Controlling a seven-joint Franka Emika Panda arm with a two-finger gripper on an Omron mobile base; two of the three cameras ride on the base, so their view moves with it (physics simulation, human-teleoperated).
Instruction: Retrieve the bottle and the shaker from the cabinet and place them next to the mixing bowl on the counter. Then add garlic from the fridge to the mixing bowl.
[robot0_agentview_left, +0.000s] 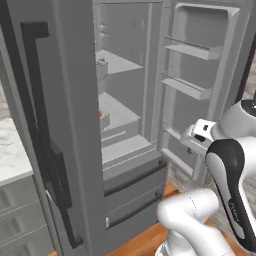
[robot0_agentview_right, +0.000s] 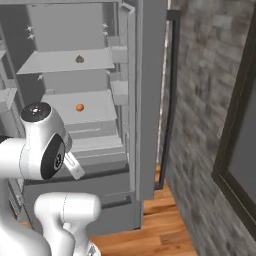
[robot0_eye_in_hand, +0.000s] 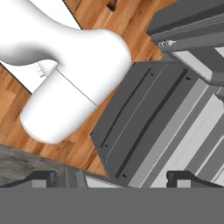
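The fridge (robot0_agentview_left: 125, 100) stands open so its shelves can be reached. A small orange item (robot0_agentview_right: 79, 107) lies on a middle shelf inside. The gripper (robot0_eye_in_hand: 109, 177), below that shelf facing the fridge drawers (robot0_eye_in_hand: 144, 118), is wide and empty, ready to grasp.

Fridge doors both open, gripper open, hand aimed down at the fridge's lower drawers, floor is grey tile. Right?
Not quite. The floor is brown wood planks, not grey tile; the hand view shows it. The rest holds: fridge doors open, gripper open, aimed at the lower drawers.
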